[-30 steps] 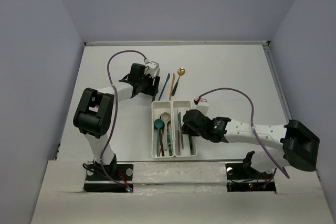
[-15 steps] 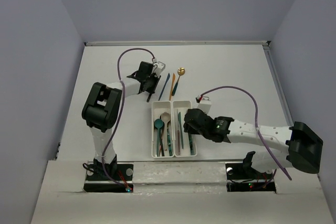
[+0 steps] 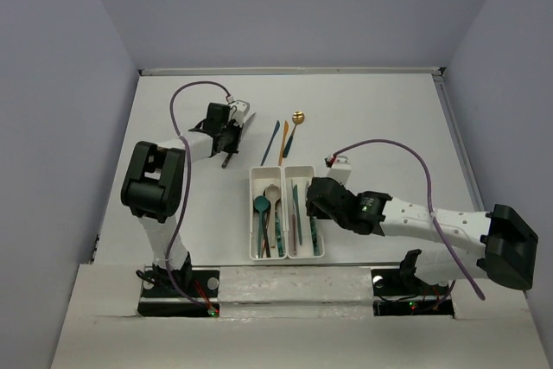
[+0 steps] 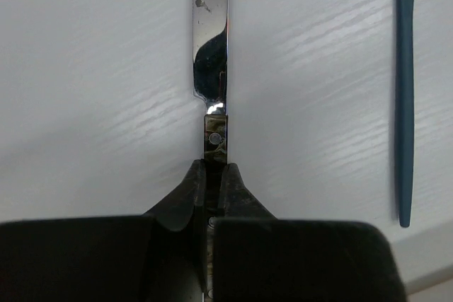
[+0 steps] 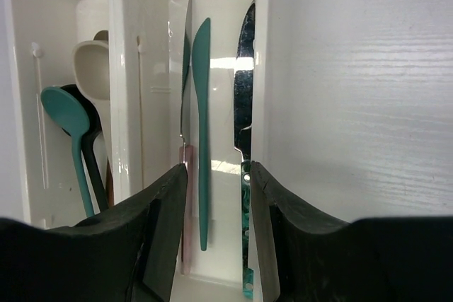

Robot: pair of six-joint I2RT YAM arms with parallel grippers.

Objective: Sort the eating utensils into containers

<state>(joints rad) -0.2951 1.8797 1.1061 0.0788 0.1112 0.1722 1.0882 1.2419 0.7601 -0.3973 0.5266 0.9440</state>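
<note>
My left gripper (image 4: 214, 172) (image 3: 226, 133) is shut on the dark handle of a silver-bladed knife (image 4: 211, 54) (image 3: 228, 159), low over the table left of the containers. The containers (image 3: 252, 213) are two white bins joined side by side. The left bin holds a teal spoon (image 5: 65, 114), a pale spoon (image 5: 92, 68) and a black one. In the right bin lie a teal knife (image 5: 202, 132) and a silver knife with a teal handle (image 5: 244, 104). My right gripper (image 5: 216, 182) (image 3: 316, 206) hangs open over the right bin, holding nothing.
A blue knife (image 3: 271, 142) (image 4: 403, 104), an orange utensil (image 3: 283, 140) and a gold spoon (image 3: 298, 118) lie loose just beyond the bins' far end. White walls border the table at the back and on both sides.
My left gripper has shut on the knife's handle and shifted slightly left with it. The right arm has barely moved.
</note>
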